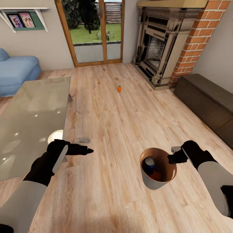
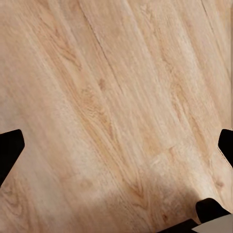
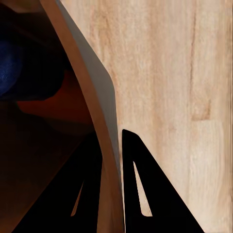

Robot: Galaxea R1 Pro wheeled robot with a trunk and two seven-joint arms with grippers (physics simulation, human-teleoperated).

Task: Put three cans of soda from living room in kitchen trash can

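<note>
Item: small round tapered bin (image 1: 152,184), pale grey outside, glossy orange-brown inside. It is held above the light wood plank floor (image 1: 113,123) by its rim, and tilts slightly. The right gripper (image 1: 173,158), black, pinches the bin wall; in the right wrist view its two fingers (image 3: 141,194) stand one inside and one outside the thin wall (image 3: 104,145), pressed onto it.

Contents of bin: one dark blue cylindrical can with a silvery top (image 1: 149,164); one orange-red can (image 1: 157,175) beside it, lower in the bin. Both show dimly in the right wrist view, the blue (image 3: 9,63) above the orange-red (image 3: 58,104).

Item: third small orange-red can (image 1: 119,88), upright on the floor, well apart from the bin, near the ornate grey fireplace (image 1: 158,45) and the wood-framed glass patio doors (image 1: 95,32).

Item: left gripper (image 1: 81,149), black, hovering over bare floor just beside the glass-topped counter (image 1: 32,119). In the left wrist view its fingertips (image 2: 9,150) sit at opposite edges of the frame, spread wide, holding nothing.

Surroundings: blue sofa (image 1: 16,72) beyond the counter; red brick chimney (image 1: 197,38) beside the fireplace; long dark brown low cabinet (image 1: 207,103) along the right wall; white wall shelf with two pictures (image 1: 22,19).
</note>
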